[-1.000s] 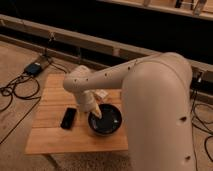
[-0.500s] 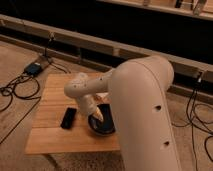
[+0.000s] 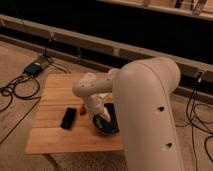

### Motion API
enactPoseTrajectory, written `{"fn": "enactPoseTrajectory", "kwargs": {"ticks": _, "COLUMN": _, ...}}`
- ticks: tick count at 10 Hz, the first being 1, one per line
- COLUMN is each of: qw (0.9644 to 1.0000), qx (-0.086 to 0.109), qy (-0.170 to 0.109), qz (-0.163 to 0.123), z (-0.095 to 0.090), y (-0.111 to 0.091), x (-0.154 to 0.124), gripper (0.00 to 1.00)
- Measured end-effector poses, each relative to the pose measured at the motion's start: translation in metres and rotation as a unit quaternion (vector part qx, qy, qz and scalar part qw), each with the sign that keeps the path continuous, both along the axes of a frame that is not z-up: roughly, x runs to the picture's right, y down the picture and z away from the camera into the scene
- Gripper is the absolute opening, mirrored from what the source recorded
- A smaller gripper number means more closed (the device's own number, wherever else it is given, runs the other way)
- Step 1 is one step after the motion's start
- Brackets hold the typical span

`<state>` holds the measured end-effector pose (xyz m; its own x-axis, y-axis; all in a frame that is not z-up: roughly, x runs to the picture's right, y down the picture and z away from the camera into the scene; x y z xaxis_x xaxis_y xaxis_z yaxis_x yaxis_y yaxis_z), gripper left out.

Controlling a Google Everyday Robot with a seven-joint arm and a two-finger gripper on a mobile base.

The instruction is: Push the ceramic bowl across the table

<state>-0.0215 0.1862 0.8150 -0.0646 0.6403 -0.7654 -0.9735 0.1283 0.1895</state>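
Note:
The ceramic bowl (image 3: 109, 126) is a round, glossy dark bowl near the right front of the wooden table (image 3: 55, 95). My white arm reaches down from the right and covers the bowl's right part. My gripper (image 3: 101, 116) is at the bowl's left inner side, down in or just above it.
A flat black rectangular device (image 3: 69, 118) lies on the table left of the bowl. Cables (image 3: 15, 92) and a small box (image 3: 35, 67) lie on the floor to the left. More cables (image 3: 197, 112) run on the right. A dark wall stands behind.
My arm has swung further over the table and now hides more of the bowl's right side. The bowl sits a little nearer the front right.

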Motion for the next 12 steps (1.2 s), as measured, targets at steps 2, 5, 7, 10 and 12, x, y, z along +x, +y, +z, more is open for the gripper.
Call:
{"fn": "enactPoseTrajectory", "kwargs": {"ticks": 2, "qw": 0.9993, "qx": 0.008, "qy": 0.031, "qz": 0.019, "z": 0.000, "y": -0.006, "x": 0.028, "gripper": 0.65}}
{"fn": "enactPoseTrajectory", "kwargs": {"ticks": 5, "qw": 0.9969, "qx": 0.021, "qy": 0.063, "qz": 0.042, "z": -0.002, "y": -0.013, "x": 0.060, "gripper": 0.65}}
{"fn": "enactPoseTrajectory", "kwargs": {"ticks": 7, "qw": 0.9948, "qx": 0.023, "qy": 0.083, "qz": 0.053, "z": -0.003, "y": -0.012, "x": 0.080, "gripper": 0.65}}
{"fn": "enactPoseTrajectory", "kwargs": {"ticks": 10, "qw": 0.9923, "qx": 0.020, "qy": 0.106, "qz": 0.061, "z": -0.005, "y": -0.010, "x": 0.104, "gripper": 0.65}}
{"fn": "enactPoseTrajectory", "kwargs": {"ticks": 12, "qw": 0.9901, "qx": 0.020, "qy": 0.121, "qz": 0.068, "z": -0.007, "y": -0.012, "x": 0.122, "gripper": 0.65}}
